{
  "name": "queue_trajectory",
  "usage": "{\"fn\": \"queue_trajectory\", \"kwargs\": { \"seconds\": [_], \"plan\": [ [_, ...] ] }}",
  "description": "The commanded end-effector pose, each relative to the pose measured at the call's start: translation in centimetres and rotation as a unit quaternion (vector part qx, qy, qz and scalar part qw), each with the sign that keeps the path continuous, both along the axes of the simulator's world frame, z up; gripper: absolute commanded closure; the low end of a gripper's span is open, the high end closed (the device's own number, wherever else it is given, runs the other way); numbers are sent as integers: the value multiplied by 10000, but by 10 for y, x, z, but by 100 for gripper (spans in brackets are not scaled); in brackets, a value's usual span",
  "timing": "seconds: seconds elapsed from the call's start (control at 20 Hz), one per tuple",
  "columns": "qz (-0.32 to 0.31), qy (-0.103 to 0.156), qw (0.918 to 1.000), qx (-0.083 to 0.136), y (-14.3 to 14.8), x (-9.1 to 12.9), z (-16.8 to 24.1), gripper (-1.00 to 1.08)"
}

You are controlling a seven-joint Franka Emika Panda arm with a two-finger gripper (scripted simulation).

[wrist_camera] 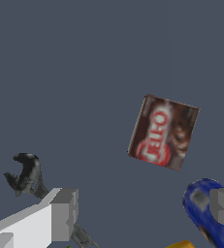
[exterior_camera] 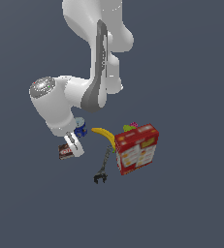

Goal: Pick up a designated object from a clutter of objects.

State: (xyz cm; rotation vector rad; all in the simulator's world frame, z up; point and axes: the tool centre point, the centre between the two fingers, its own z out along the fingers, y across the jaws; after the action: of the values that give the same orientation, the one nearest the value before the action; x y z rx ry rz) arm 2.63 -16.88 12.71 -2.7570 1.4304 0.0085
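The Panda arm (exterior_camera: 91, 63) fills the upper part of the exterior view, reaching down over a plain dark grey floor (exterior_camera: 191, 203) toward the clutter. Of that clutter the large red-and-yellow carton (exterior_camera: 136, 148) stands biggest, toward the exterior view's right, with green and pink bits (exterior_camera: 131, 127) just behind it. The yellow banana (exterior_camera: 105, 135) lies between the carton and the blue can (exterior_camera: 80, 128), and the black wrench (exterior_camera: 102, 169) stretches out on the near side, apart from the rest. Smallest is the designated object, the brown-red box (wrist_camera: 163, 131), lying flat on the floor at the exterior view's left edge of the group, right by the wrist. The gripper (wrist_camera: 142, 213) is open: in the wrist view its two grey fingers (wrist_camera: 64, 213) stand wide apart with nothing between them. The box is not yet between the jaws; it sits offset from the line joining the fingertips, nearer the finger that overlaps the can. Its long axis runs tilted, roughly crosswise to that line. My judgement is that the hand must shift over the box, and perhaps turn, before descending; the can close by could be nudged.
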Motion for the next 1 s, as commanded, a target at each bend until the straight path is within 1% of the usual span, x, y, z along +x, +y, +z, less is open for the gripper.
{"fn": "queue_trajectory", "kwargs": {
  "seconds": [0.0,0.2,0.45,0.65,0.95],
  "plan": [
    [-427,21,9991,-38,-15,-4,-18,-92],
    [-930,52,9956,-92,-34,-10,-39,-92],
    [-1320,74,9911,-142,-48,-16,-56,-92],
    [-1444,81,9894,-160,-53,-19,-61,-92],
    [-1424,85,9897,-156,-52,-19,-66,-92]
  ]
}}
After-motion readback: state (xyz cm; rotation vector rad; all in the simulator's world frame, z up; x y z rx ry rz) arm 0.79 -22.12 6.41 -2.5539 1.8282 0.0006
